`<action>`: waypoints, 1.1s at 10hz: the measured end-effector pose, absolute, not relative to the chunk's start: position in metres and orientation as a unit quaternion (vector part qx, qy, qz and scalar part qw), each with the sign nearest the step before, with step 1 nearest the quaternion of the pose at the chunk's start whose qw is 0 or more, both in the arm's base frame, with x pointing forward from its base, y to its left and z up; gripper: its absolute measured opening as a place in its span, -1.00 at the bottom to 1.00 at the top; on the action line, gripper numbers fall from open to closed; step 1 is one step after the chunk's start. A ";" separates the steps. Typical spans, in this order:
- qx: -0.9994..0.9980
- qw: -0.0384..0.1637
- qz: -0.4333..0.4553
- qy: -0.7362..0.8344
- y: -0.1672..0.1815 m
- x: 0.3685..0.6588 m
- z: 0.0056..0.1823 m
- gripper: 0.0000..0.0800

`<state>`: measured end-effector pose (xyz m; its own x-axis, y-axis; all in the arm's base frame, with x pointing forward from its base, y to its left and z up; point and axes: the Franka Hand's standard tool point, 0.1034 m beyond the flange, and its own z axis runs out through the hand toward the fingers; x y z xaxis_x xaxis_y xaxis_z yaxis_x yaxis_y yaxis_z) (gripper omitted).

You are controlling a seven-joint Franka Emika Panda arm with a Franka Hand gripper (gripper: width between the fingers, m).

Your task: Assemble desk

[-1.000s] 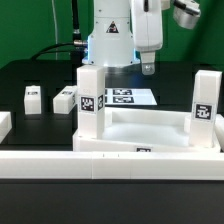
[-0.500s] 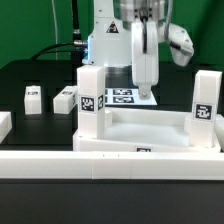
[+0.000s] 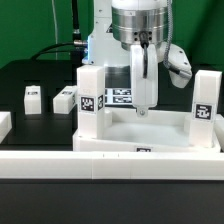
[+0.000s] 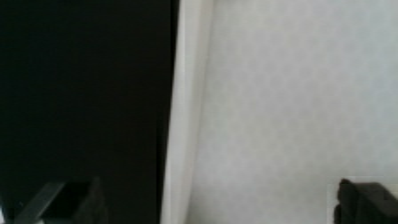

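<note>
Tabletop (image 3: 160, 130) smooth white plastic tray; legs (image 3: 91, 95) square-section, tagged.

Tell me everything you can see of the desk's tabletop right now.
The tabletop is a white, plastic-looking shallow rectangular tray lying flat on the black table, open side up. Two square tagged legs stand upright in its corners, at the exterior view's left and right. The open gripper hangs over its far side; contact cannot be told.

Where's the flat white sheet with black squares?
In the exterior view, the thin flat white marker board lies behind the white tray-like tabletop, beside that view's left upright white leg.
</note>
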<state>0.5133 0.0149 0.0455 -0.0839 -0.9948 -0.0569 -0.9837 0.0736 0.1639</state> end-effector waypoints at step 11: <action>0.683 0.061 -0.092 -0.722 0.013 0.498 0.015 -0.41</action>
<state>0.4985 0.0135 0.0150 -0.0584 -0.9976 -0.0374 -0.9753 0.0491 0.2156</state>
